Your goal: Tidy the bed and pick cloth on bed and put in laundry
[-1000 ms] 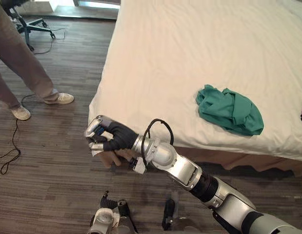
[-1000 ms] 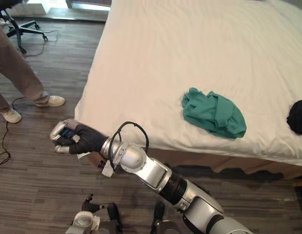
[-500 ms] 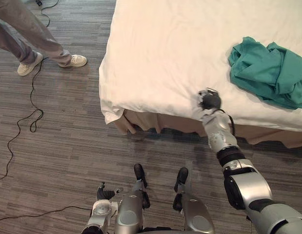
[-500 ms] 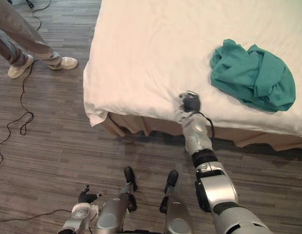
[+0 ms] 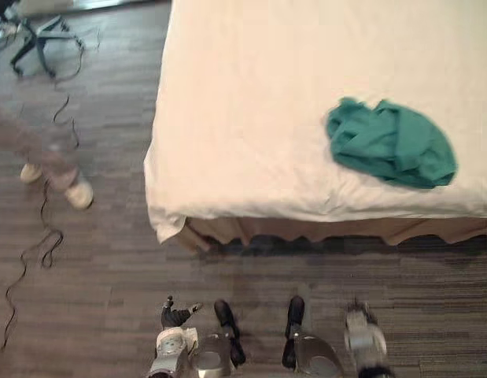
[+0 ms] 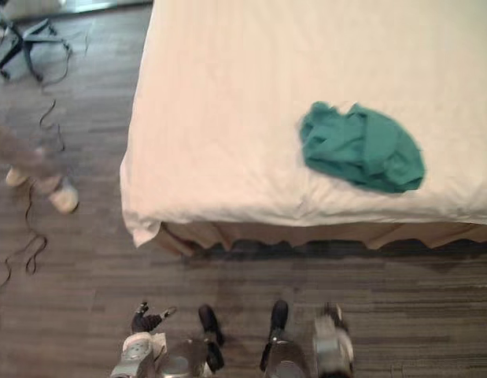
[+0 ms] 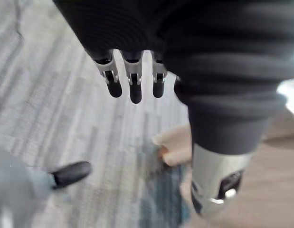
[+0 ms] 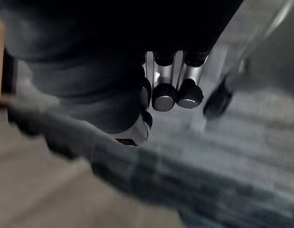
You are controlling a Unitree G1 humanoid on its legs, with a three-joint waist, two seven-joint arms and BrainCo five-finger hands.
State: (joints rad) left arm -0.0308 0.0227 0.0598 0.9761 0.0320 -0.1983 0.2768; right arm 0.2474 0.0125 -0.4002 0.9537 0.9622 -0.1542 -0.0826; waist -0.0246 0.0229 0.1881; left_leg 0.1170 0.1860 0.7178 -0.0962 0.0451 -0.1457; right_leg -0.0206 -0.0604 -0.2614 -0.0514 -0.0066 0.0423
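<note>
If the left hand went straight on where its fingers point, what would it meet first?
Most likely the floor: the left hand hangs open, pointing down at bare boards, with nothing between as far as shown.

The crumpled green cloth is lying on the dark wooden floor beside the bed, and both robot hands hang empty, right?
Not quite. The crumpled green cloth lies on top of the white-sheeted bed, near its front edge, not on the dark wooden floor; the left eye view shows it. The left hand and the right hand do hang empty, fingers relaxed.
</note>
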